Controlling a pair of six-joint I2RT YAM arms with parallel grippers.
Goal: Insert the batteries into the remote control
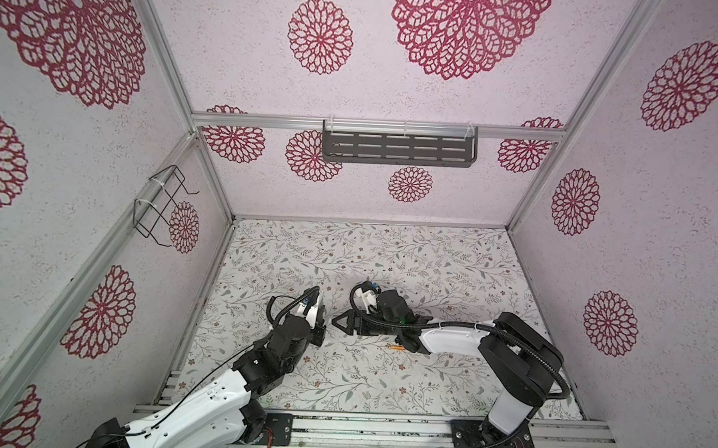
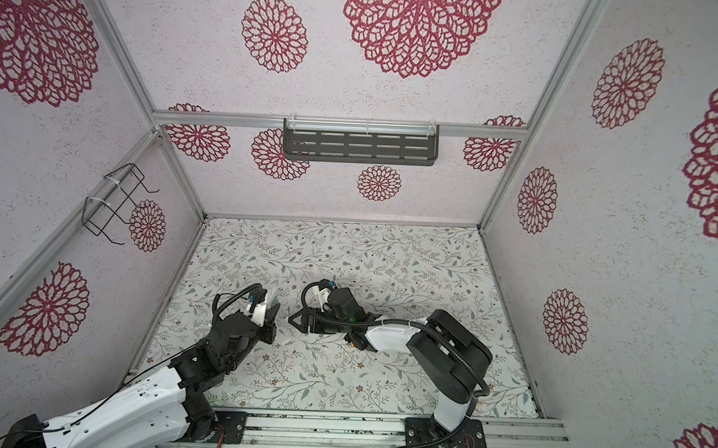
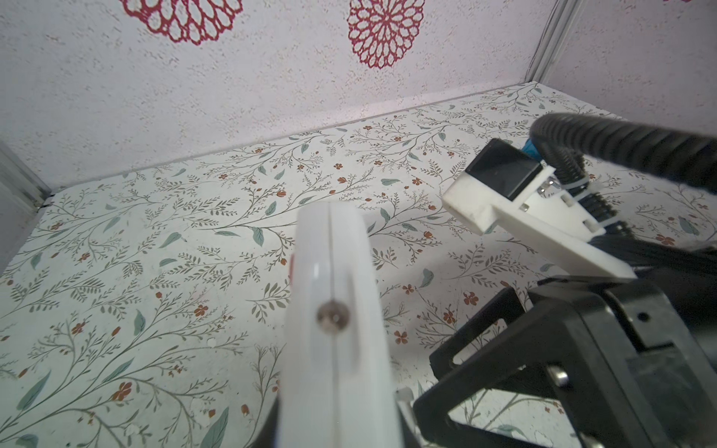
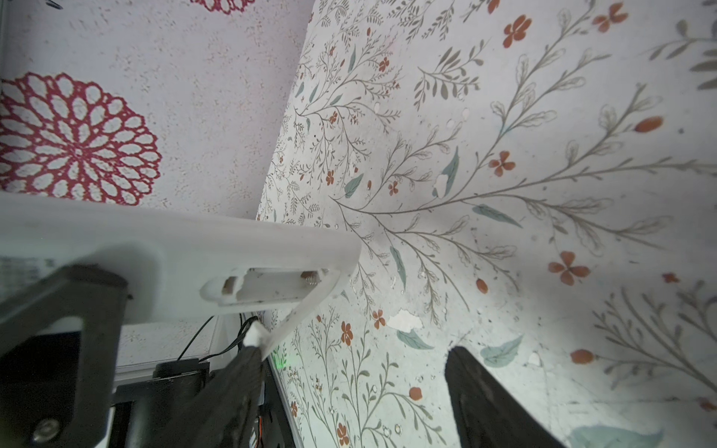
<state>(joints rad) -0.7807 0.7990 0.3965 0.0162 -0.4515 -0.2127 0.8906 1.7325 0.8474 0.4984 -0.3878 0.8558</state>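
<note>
My left gripper [image 3: 337, 426] is shut on the white remote control [image 3: 333, 279], which it holds edge-up above the floral table. The right wrist view shows the remote control [image 4: 194, 248] with its open battery bay [image 4: 271, 287] holding no battery, and its thin cover [image 4: 306, 306] hanging loose from one end. That cover's tip touches one finger [image 4: 248, 372] of my right gripper [image 4: 355, 357], which is open with nothing between its jaws. In both top views the right gripper [image 1: 340, 322] [image 2: 297, 319] faces the left gripper [image 1: 318, 327] [image 2: 270, 325] closely. One orange battery [image 1: 397, 349] [image 2: 350, 345] lies on the table beside the right arm's wrist.
A dark slotted shelf [image 1: 398, 147] hangs on the back wall. A black wire basket [image 1: 162, 204] is fixed to the left wall. An aluminium rail [image 1: 381, 430] runs along the table's front edge, where both arm bases are bolted. Patterned walls close in three sides.
</note>
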